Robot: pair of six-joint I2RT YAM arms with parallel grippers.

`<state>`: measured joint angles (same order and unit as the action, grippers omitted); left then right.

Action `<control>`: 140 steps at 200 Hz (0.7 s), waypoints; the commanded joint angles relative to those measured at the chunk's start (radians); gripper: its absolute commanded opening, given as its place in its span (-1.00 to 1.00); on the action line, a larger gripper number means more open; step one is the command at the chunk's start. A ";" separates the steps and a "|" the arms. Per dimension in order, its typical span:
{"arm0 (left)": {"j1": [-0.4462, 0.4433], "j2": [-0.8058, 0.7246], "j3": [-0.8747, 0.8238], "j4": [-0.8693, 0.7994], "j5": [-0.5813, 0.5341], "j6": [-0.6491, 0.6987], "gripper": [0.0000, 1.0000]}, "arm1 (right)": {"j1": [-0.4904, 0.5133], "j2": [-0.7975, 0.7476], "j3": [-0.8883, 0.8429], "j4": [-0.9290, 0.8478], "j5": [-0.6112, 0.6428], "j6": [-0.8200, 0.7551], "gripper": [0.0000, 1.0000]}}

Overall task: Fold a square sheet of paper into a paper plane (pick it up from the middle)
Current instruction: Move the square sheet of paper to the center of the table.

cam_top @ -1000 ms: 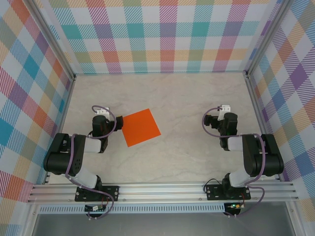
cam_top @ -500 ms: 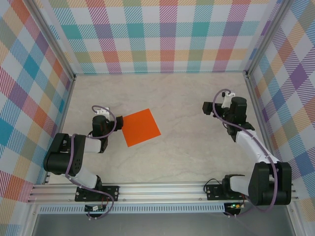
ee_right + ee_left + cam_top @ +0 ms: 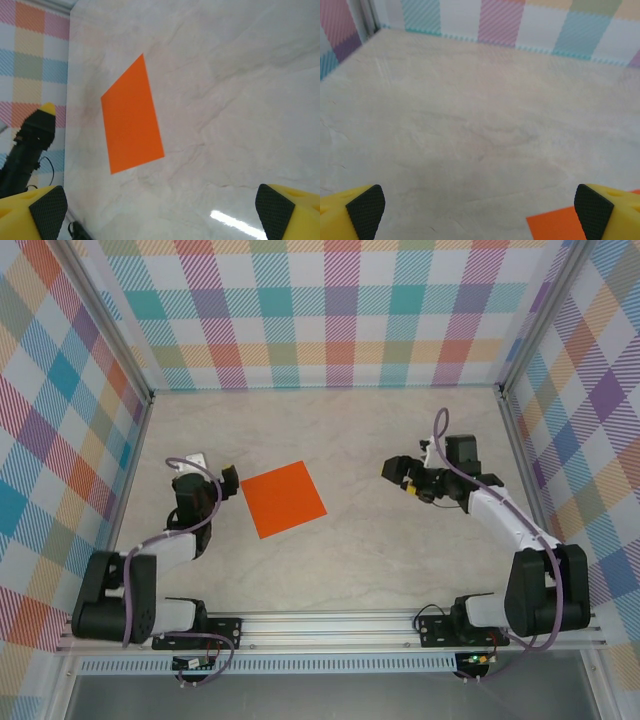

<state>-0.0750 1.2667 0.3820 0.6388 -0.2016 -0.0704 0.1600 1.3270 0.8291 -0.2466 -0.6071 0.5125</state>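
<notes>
The square sheet of paper (image 3: 285,499) is bright orange and lies flat and unfolded on the table, left of centre. My left gripper (image 3: 229,480) is open just left of the sheet's left corner. In the left wrist view one corner of the sheet (image 3: 559,227) shows near the right finger (image 3: 592,214), with bare table between the jaws of my left gripper (image 3: 479,212). My right gripper (image 3: 394,469) is open to the right of the sheet, well apart from it. The right wrist view has the sheet (image 3: 131,117) ahead of my right gripper (image 3: 159,212). The paper plane is out of view.
The pale marble-look table (image 3: 350,550) is boxed in by checked walls (image 3: 330,320) at the back and both sides, with metal posts at the corners. A metal rail (image 3: 330,625) runs along the near edge. The left arm (image 3: 30,142) shows in the right wrist view.
The right arm has unfolded and swung left, bringing its gripper towards the sheet. The left arm has stretched out and its gripper has drawn slightly back from the sheet's corner. The sheet has not moved.
</notes>
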 commanded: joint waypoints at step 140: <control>0.027 -0.503 0.391 -1.275 0.196 -0.387 1.00 | 0.561 0.475 0.514 -0.151 0.149 0.161 0.82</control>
<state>-0.0635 0.7498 0.7040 -0.3836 -0.1276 -0.3748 0.6682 1.7195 1.2308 -0.3439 -0.4931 0.6441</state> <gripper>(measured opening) 0.998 0.926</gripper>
